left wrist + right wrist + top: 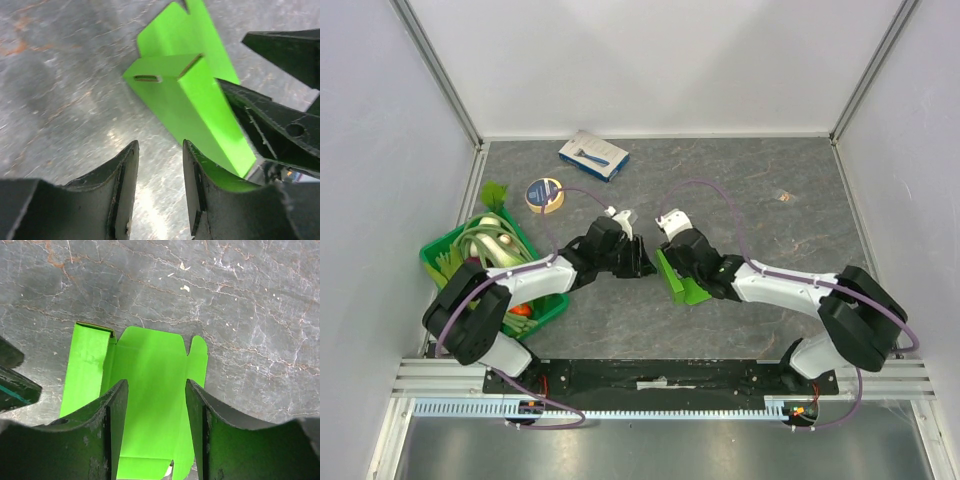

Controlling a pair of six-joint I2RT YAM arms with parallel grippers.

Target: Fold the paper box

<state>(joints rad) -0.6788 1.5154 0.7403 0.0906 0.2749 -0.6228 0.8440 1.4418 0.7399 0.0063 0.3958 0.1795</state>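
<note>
Paper box, partly folded, on the table beneath the spread-apart right gripper, one raised panel just ahead of the left gripper, narrowly parted and clasping nothing.

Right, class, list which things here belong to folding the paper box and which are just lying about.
For the job: paper box, left gripper, right gripper.
Lying about: green crate of vegetables, blue-and-white carton, round disc.

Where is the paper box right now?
Top view: the paper box sits mid-table, beneath the right hand, with the left hand close on its left.
</note>
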